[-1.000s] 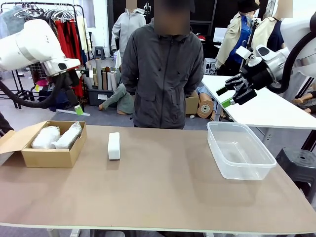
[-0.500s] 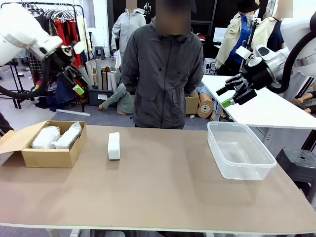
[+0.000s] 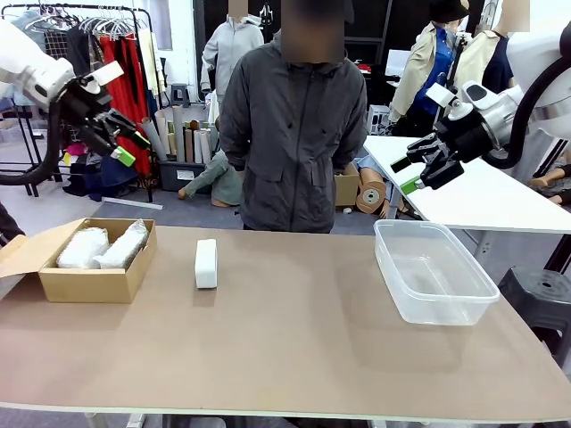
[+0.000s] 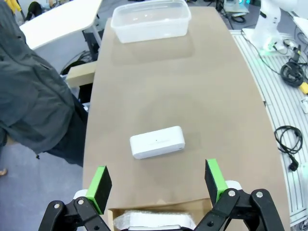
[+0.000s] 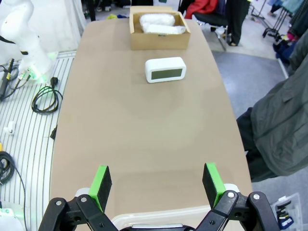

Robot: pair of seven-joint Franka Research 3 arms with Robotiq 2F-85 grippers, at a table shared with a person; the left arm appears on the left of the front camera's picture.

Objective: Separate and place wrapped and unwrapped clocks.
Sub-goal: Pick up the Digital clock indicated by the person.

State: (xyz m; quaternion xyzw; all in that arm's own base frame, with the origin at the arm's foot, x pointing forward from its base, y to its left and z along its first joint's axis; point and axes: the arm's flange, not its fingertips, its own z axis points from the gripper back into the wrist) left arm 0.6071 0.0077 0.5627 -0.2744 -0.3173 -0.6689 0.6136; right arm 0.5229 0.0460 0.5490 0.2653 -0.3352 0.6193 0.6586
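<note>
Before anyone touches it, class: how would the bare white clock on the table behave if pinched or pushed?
The bare clock looks like rigid plastic, so it probably keeps its shape when pinched. Its smooth shell may be slippery. Standing on a narrow base, it could tip if pushed.

Unwrapped clock (image 3: 206, 263) is marked plain white. Wrapped clocks (image 3: 83, 247) are marked white under clear crinkled film. Cardboard box (image 3: 89, 283) is logged brown, table (image 3: 294, 357) tan, plastic container (image 3: 464, 299) clear, jacket (image 3: 294, 134) dark grey, finger pads (image 4: 102, 183) green.
</note>
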